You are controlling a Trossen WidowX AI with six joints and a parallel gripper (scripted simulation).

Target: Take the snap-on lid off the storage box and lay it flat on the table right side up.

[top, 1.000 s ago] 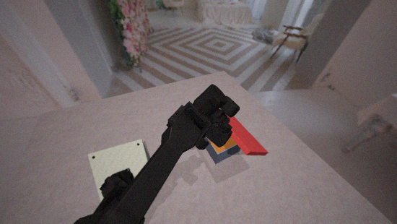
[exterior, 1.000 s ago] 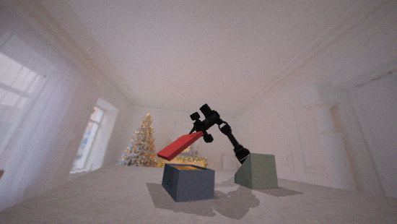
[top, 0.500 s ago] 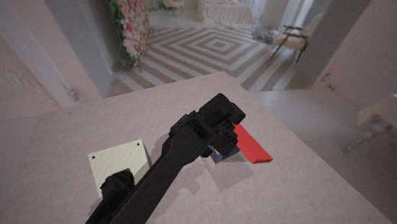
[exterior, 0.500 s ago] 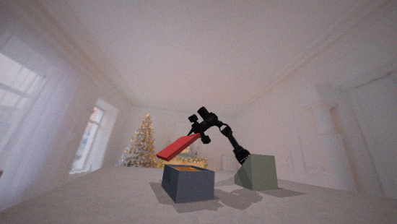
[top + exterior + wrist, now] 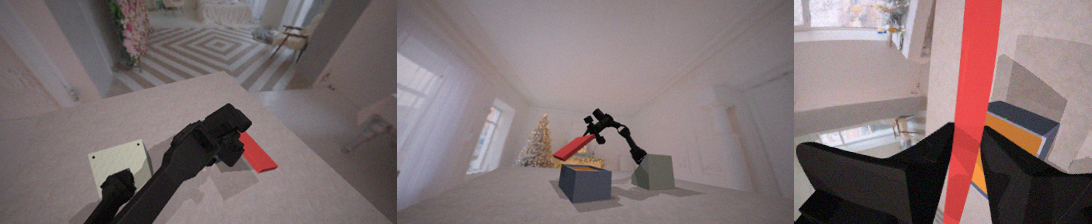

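The red lid [image 5: 257,152] [image 5: 574,147] [image 5: 980,65] is up in the air, clear of the box and tilted, its far end lower in the exterior view. My gripper [image 5: 967,130] [image 5: 590,135] is shut on the lid, with the lid's edge running between the fingers in the wrist view. The blue-grey storage box [image 5: 592,185] [image 5: 1020,116] stands open on the table below, its orange inside showing. In the top view the arm hides nearly all of the box, and the fingertips are hidden there too.
A pale green block [image 5: 120,155] [image 5: 660,171] stands on the table [image 5: 216,92] [image 5: 516,202] under the arm's base. The table's right edge runs close past the lid in the top view.
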